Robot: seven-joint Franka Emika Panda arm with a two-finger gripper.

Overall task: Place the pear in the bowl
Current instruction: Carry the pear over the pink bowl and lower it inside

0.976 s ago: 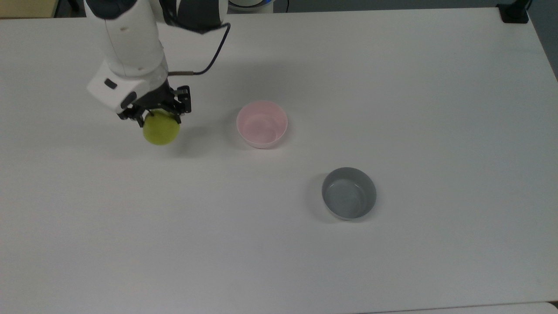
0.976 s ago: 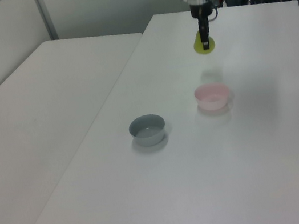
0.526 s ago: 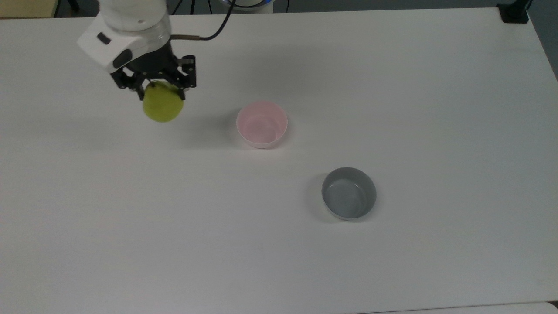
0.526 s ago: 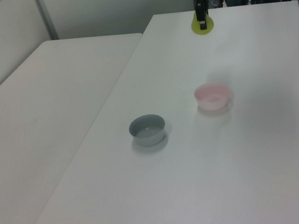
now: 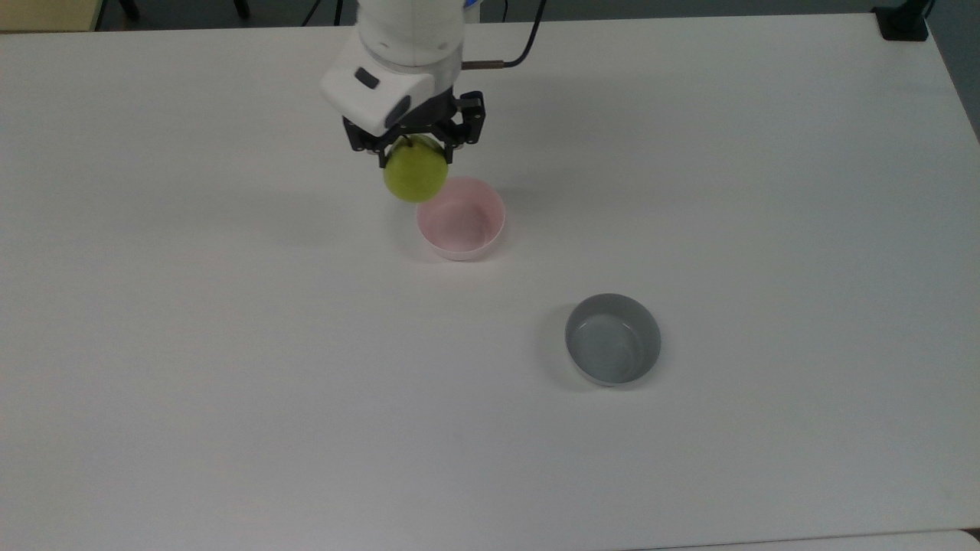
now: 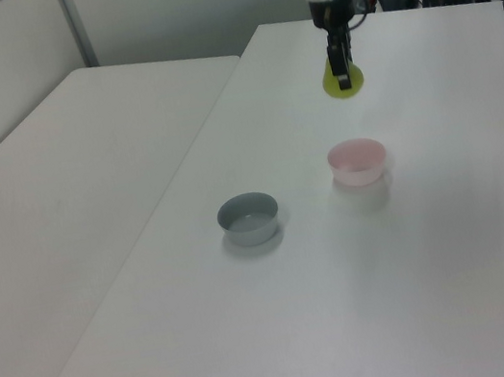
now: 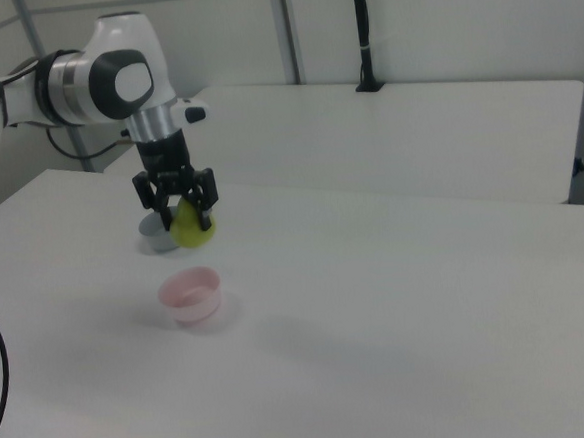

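Two fingers [image 5: 380, 157] clamp pear [image 5: 416, 176] | hanging beneath | above bowl [image 5: 461, 218]

The end effector [image 5: 414, 153], closed on the pear [image 5: 416, 174], is now found at the upper middle of the top view, shifted right from the upper left. The pear is carried along and now overlaps the upper-left rim of the pink bowl [image 5: 467, 229]. In the left view, the pear [image 6: 342, 81] is seen lower than half a second ago.
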